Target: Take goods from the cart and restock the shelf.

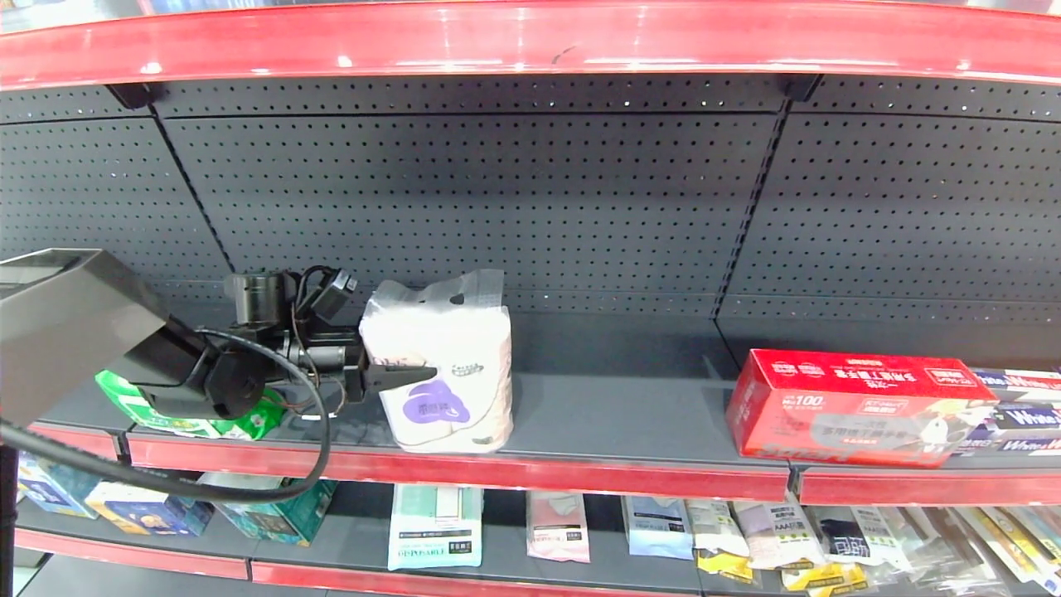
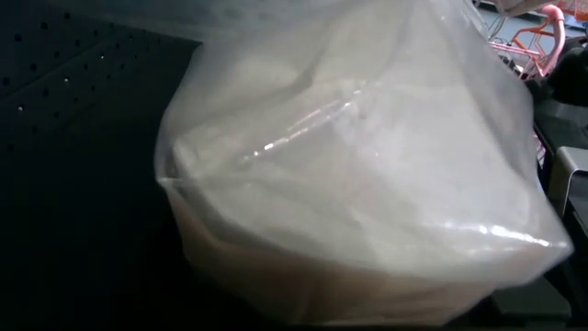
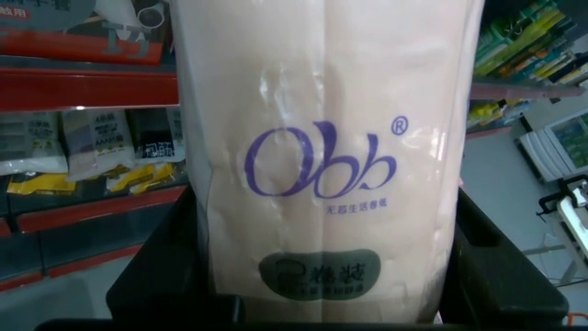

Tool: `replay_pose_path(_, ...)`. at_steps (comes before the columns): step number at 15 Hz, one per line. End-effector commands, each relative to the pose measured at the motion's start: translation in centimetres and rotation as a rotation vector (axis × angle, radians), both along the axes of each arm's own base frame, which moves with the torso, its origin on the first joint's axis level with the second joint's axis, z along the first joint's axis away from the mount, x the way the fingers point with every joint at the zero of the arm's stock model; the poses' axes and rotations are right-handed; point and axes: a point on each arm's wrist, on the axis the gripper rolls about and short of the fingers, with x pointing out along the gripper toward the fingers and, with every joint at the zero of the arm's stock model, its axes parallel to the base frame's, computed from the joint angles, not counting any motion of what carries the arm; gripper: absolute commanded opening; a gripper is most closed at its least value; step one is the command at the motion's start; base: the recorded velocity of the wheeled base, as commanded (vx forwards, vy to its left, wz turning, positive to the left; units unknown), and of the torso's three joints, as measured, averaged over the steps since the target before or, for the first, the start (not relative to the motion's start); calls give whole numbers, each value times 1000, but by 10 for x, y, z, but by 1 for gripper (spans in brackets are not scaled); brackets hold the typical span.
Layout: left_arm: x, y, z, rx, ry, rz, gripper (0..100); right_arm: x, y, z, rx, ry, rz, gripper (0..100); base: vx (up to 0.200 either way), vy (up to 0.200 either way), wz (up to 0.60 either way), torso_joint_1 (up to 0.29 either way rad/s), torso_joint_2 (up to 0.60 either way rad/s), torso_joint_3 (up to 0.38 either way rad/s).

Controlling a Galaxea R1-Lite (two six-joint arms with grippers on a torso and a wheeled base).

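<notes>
Now, your left claw point(image 1: 412, 365) is closed across the tissue pack point(image 1: 452, 348), which stands on the shelf point(image 1: 613, 414) beneath it. It's likely light, squashy and slick-wrapped: squeeze the body, not the loose film. Your right claw point(image 3: 331, 285) clasps a second pack point(image 3: 322, 138).

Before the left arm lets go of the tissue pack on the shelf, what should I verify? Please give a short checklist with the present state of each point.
1. The tissue pack rests on the shelf board: ok, upright, base down.
2. Pack well back from the red front edge: not ok, it stands right at the edge.
3. Free room beside the pack: ok, a wide gap to the red box.
4. Left gripper hold: ok, closed on the pack.
5. Right gripper load: ok, it holds a second pack.
</notes>
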Motion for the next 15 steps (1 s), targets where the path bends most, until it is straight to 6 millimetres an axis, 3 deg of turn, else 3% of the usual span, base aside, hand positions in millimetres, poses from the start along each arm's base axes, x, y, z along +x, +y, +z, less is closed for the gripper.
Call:
replay_pose_path(1,1,0,-4,3,8,8,0,0,0,0,-1,-2,0,0,0,0,0,0,0,0)
replay_pose_path(7,0,-2,-3,4,11,5,0,-1,0,0,-1,-2,-2,0,0,0,0,0,0,0)
replay_pose_path(8,-1,-2,-4,5,10,6,100,-1,0,0,-2,-5,-2,0,0,0,0,0,0,0)
replay_pose_path(13,-1,-3,1,2,7,12,100,0,0,0,0,1,-2,0,0,0,0,0,0,0)
replay_pose_path(15,-4,-1,13,-7,22,20,100,0,0,0,0,1,-2,0,0,0,0,0,0,0)
